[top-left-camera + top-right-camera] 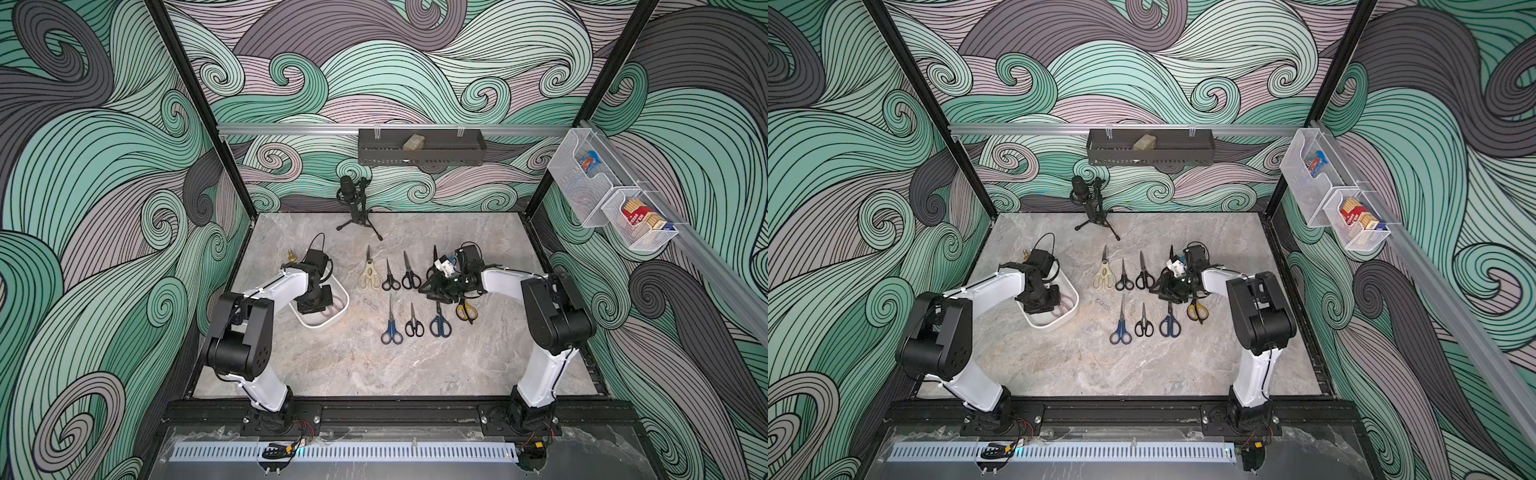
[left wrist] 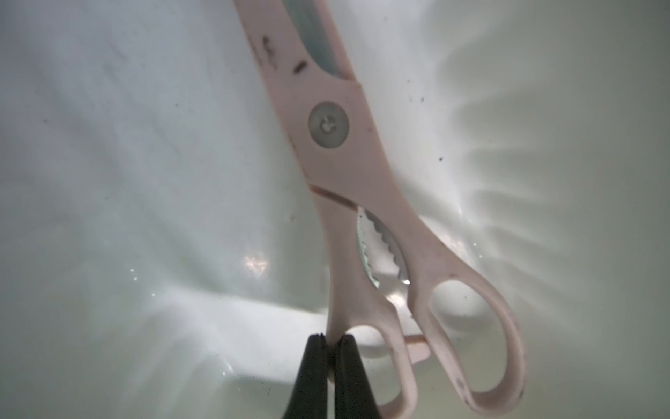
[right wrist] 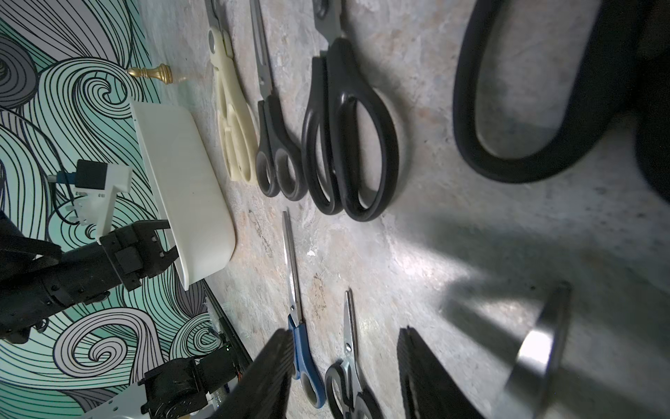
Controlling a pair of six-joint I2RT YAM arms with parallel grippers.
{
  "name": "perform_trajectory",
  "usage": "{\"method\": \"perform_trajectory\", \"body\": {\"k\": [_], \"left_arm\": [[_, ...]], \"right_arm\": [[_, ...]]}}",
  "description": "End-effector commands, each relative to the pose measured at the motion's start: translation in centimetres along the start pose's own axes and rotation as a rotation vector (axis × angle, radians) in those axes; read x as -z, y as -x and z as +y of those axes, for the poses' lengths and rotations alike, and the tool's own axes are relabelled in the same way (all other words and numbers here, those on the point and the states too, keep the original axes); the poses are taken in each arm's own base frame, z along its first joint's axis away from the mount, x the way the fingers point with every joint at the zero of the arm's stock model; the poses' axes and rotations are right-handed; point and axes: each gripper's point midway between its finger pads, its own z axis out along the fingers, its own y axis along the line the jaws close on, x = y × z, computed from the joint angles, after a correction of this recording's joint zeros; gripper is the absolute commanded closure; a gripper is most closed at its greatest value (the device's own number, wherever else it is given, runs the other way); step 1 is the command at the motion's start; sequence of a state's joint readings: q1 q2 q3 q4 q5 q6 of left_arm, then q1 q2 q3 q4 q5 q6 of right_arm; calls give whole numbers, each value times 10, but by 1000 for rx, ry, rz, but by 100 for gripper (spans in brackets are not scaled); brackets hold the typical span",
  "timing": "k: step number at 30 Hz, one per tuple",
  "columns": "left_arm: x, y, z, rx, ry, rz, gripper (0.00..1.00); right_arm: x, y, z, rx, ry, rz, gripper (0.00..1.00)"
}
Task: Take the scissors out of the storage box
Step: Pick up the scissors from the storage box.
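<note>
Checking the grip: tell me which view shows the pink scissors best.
Left wrist view: the pink scissors fill it, pivot screw to handle loops, left claw shut on one loop. Both top views catch only a pink sliver in the storage box. The right wrist view shows just the box's outer wall.

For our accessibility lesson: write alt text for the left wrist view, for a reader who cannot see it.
The left end effector is shut on one handle loop of the pale pink scissors, which sit inside the white storage box.
</note>
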State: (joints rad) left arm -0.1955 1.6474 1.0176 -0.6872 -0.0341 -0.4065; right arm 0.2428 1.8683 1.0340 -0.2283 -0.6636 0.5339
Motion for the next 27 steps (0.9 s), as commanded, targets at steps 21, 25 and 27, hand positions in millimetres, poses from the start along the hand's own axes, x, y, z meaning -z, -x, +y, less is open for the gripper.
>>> {"method": "perform_trajectory", "body": {"k": [21,25,27], "left_arm": [[67,40,6,-40,0,-163,100],[80,41,-15,-106,-102,-176,100],[83,35,-29,-146,-142,-173,100]], "right_arm": [[18,26,33,110,16,-89,50],[21,27,32,129,4,-103,50],[20,28,31,137,-1,-102,50]]}}
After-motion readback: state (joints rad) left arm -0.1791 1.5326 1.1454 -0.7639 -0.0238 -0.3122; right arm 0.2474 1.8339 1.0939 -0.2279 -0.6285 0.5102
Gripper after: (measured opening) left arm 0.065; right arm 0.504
